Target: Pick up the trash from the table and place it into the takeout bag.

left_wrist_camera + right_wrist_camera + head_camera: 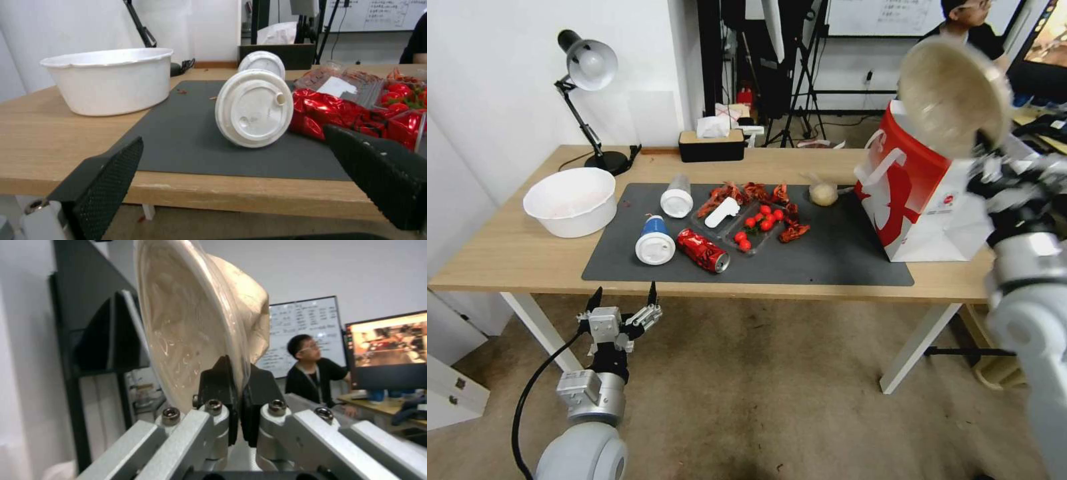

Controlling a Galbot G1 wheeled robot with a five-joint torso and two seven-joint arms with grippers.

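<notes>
The right gripper (238,396) is pinching the beige bowl (954,93) by its thin rim, above the takeout bag (924,200) at the counter's right end — light, probably flexible. The left gripper (622,300) is hanging wide-jawed near the counter.

On the table (507,253), cups (656,241) lie left of the can (703,250), takeout bag (924,200) far right.

Two lidded cups (666,223), two bowls (570,200), one can (703,250)

Open floor before the table (507,257) edge; crowded mat (840,257) centre: cups (656,241), can (703,250), tomato tray (757,227). Bare mat strip beside the takeout bag (924,200).
</notes>
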